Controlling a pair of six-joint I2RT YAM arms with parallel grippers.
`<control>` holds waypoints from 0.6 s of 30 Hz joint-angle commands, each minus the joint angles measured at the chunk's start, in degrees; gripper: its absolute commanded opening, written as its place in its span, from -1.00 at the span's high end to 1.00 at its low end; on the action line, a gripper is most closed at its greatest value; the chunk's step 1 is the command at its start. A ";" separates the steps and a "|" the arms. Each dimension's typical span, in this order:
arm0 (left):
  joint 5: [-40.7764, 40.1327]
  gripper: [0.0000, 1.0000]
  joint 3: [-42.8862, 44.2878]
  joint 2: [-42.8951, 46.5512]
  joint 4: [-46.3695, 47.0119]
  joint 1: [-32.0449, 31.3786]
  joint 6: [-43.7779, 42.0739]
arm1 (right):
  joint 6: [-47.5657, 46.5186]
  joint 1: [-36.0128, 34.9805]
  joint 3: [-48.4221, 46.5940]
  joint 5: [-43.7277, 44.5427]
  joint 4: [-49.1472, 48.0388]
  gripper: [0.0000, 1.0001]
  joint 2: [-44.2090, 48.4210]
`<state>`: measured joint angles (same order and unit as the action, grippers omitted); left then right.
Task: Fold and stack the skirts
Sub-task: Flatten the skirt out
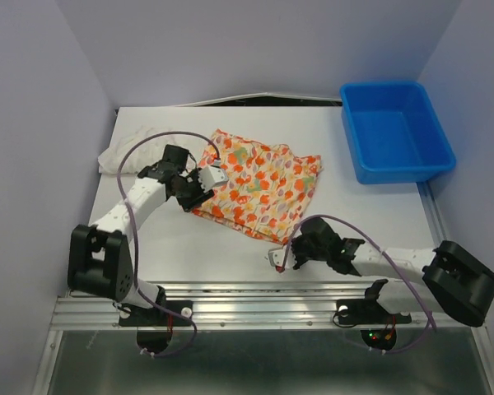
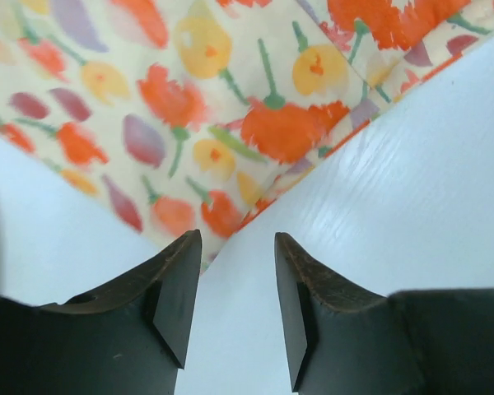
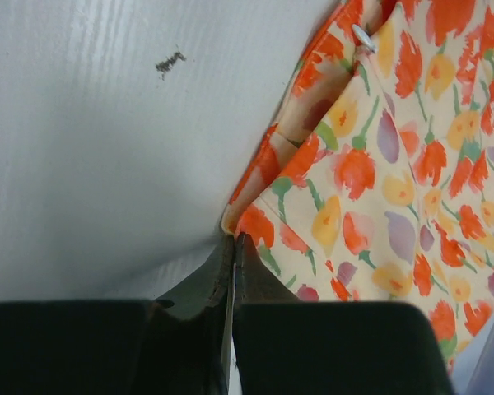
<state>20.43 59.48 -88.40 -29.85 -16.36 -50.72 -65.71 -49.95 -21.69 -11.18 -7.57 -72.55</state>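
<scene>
Printed skirt [image 1: 259, 185]: your cream cloth with orange, red and yellow flowers lies spread flat at the middle of the table [image 1: 189, 247]. It is turned at a slant, with one corner pointing to the near edge.
White skirt [image 1: 119, 155]: it sits bunched at the far left corner of the table, partly hidden behind your left arm. It lies near the printed skirt, but you cannot tell whether the two touch.
Left gripper [image 1: 199, 185]: it is raised above the table at the printed skirt's left edge. Your left wrist view shows its two dark fingers [image 2: 177, 288] spread apart with bare table between them. The hem lies just beyond the tips, and nothing is held.
Right gripper [image 1: 278, 257]: it sits at the printed skirt's near corner. Your right wrist view shows its fingers [image 3: 263, 288] pressed together, tips touching the corner of the hem. You cannot tell whether any cloth is caught between them.
Snap [image 3: 362, 34]: a small silver fastener shows on the printed skirt near a folded-over edge.
Speck [image 3: 171, 62]: a dark mark lies on the table surface, beside the skirt and apart from it.
Blue bin [image 1: 395, 132]: it stands at the far right corner of the table, well apart from both skirts and both of your grippers.
</scene>
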 commanded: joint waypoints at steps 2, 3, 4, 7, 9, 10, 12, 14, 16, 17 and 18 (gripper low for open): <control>-2.13 -0.08 -5.68 18.04 -2.86 2.47 -11.49 | 2.34 -0.23 -0.81 4.59 3.95 0.99 9.08; -2.75 -0.13 -9.61 20.35 -0.41 2.82 -13.60 | 2.60 -0.23 -0.72 4.33 5.10 0.99 10.84; -3.02 -0.14 -11.65 22.29 0.48 3.09 -18.58 | 3.56 -0.23 -0.72 4.15 6.42 0.99 13.81; -3.55 -0.18 -19.04 27.83 5.92 3.79 -25.29 | 5.76 -0.23 -0.89 5.46 10.21 0.99 16.47; -3.90 -0.19 -23.33 28.81 9.35 4.32 -30.91 | 6.56 -0.23 -0.55 7.05 11.43 0.99 17.88; -3.90 -0.19 -24.67 28.72 12.06 4.49 -33.19 | 7.35 0.29 -0.28 7.75 11.61 0.99 18.41; -3.03 -0.19 -27.56 27.76 17.07 5.28 -38.30 | 8.23 0.30 0.07 8.36 12.49 0.99 19.64; -0.40 -0.20 -28.80 26.10 18.77 6.07 -41.98 | 10.16 0.82 0.25 9.33 12.85 0.99 20.52; 2.24 -0.28 -30.12 24.51 20.00 6.52 -48.84 | 11.65 0.82 0.60 10.21 13.46 0.99 21.75; 2.86 -0.28 -31.26 24.07 21.92 6.60 -52.25 | 11.92 1.35 1.03 10.74 13.64 0.99 22.45; 3.39 -0.28 -31.97 22.93 23.76 6.52 -53.51 | 12.36 1.35 1.13 11.00 13.90 0.99 22.80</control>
<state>19.00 29.76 -63.75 -15.29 -10.24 -90.48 -56.93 -49.41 -21.61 -3.01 5.21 -52.25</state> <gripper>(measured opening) 0.637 0.022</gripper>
